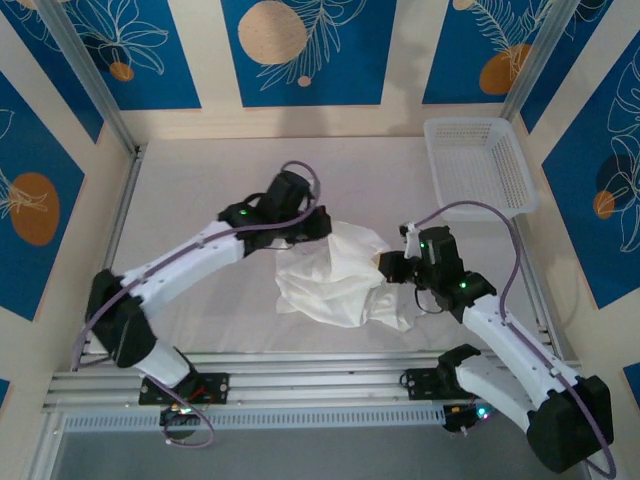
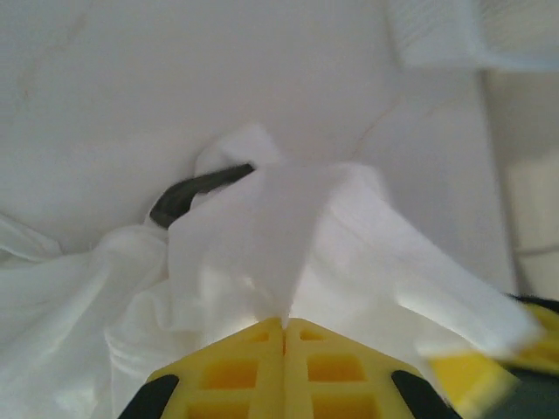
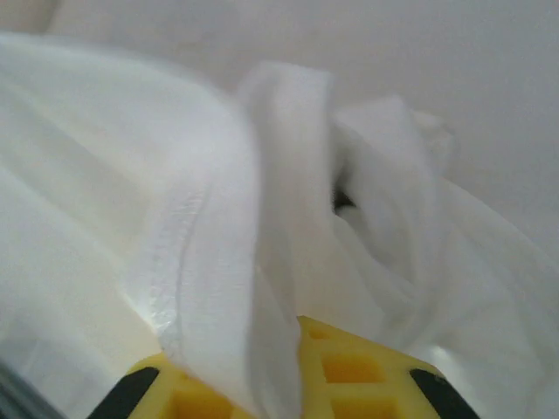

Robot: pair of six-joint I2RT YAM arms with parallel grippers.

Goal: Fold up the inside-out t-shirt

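- My left gripper (image 1: 318,222): jaws pinched shut on the t-shirt (image 1: 335,275) edge.
- T-shirt bunched mid-table (image 1: 200,180), between both grippers.
- My right gripper (image 1: 388,268): cloth draped over it, nearly closed, can't tell if starting to open.
- Basket (image 1: 478,165) at far right corner.

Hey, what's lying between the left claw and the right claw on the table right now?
The crumpled white t-shirt lies bunched between the left claw and the right claw, as the top view shows.

Overhead view: you look down from above and behind onto the whole table (image 1: 200,180). Wrist views: you look from very close at the t-shirt (image 1: 335,275), shared by all three.
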